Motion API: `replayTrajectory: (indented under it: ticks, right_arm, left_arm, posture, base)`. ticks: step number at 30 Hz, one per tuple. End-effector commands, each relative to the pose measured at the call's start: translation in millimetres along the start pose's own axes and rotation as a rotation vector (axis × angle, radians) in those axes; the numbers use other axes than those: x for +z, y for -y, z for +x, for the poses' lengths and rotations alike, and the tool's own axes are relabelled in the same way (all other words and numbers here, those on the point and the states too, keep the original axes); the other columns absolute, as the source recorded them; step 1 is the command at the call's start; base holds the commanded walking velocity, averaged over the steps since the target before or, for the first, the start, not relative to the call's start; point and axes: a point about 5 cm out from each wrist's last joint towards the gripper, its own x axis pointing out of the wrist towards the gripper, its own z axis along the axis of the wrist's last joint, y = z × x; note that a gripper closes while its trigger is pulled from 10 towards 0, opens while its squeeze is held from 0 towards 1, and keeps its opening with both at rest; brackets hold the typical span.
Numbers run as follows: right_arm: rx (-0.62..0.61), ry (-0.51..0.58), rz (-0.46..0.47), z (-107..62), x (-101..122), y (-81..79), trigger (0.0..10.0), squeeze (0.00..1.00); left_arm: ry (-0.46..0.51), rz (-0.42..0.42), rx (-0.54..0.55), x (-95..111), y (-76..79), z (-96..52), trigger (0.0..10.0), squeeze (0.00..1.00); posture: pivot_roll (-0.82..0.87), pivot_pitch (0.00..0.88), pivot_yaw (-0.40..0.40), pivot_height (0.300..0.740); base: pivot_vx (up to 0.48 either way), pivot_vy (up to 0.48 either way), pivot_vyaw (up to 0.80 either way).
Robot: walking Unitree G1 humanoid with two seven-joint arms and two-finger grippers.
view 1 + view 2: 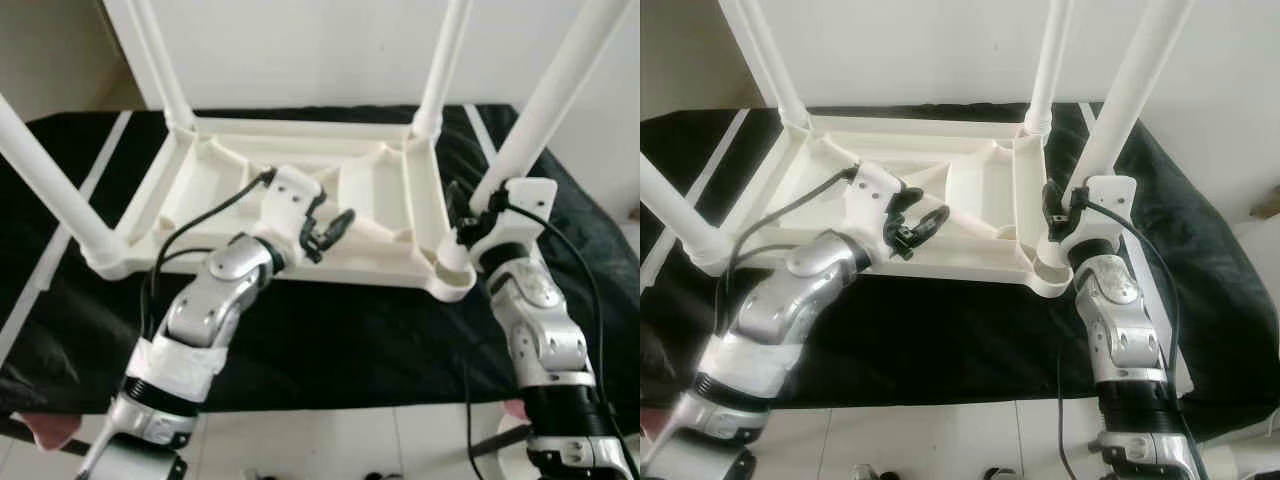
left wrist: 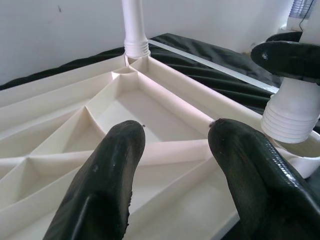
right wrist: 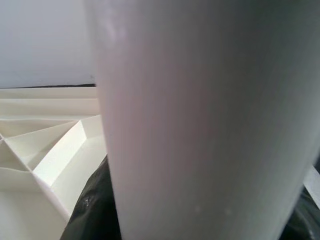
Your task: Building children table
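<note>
A white plastic children's table lies upside down on a black-covered surface, its ribbed underside facing up. Legs stand in the far left, far right and near left corners. My right gripper is shut on the near right leg just above its ribbed base, which is held just above the corner socket. That leg looms large in the right wrist view. My left gripper hovers open over the underside near the front rim, nothing between its fingers.
The black cloth with white stripes covers the surface under the table and hangs over its front edge. A white wall stands right behind. Light tiled floor lies in front by my body.
</note>
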Motion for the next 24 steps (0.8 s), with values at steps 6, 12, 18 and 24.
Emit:
replayTrajectory:
  ticks: [6,12,18,24]
  right_arm:
    - [-0.005,0.014,-0.041,-6.4,0.0,1.1,10.0,0.00]
    - [0.005,0.058,-0.145,-14.3,-0.7,-0.1,10.0,0.00]
    - [0.016,0.050,-0.144,-26.0,-9.4,-2.7,10.0,0.00]
    - [0.033,0.040,-0.150,-33.4,-19.4,-6.7,10.0,0.00]
  left_arm:
    - [0.021,-0.035,0.026,1.2,3.8,-3.0,10.0,0.00]
    - [0.011,-0.005,-0.019,-5.4,28.7,-2.1,10.0,0.00]
    - [0.002,0.006,-0.047,-7.4,41.2,-3.2,10.0,0.00]
    - [0.001,-0.004,-0.049,-5.0,42.2,-0.5,10.0,0.00]
  posture:
    - [-0.12,0.129,-0.014,0.740]
    - [-0.13,0.144,-0.011,0.740]
    - [-0.13,0.148,-0.001,0.740]
    - [-0.14,0.156,0.008,0.740]
  base:
    - [0.000,0.000,0.00]
    - [0.000,0.000,0.00]
    - [0.000,0.000,0.00]
    - [0.000,0.000,0.00]
